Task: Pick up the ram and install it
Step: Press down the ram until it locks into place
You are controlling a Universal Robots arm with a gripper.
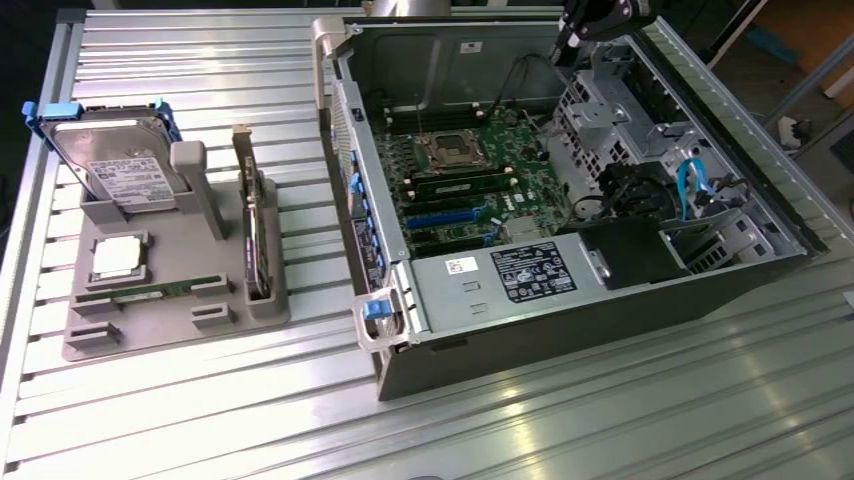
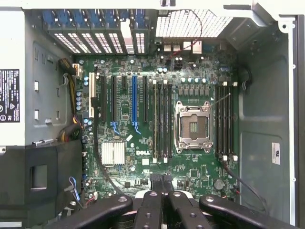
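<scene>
One ram stick (image 1: 140, 291) sits in a slot of the grey holder (image 1: 160, 330), well apart from my claw (image 2: 161, 179), pressed together and empty above the motherboard (image 2: 143, 164); I judge pick-up unstarted, and grasping calls for spread jaws aligned over it.

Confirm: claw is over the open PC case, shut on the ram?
Not quite. The claw is over the open PC case and shut, but on nothing: the wrist view shows its fingertips meeting with no stick between them. The ram lies in the grey tray, as the exterior view shows.
</scene>
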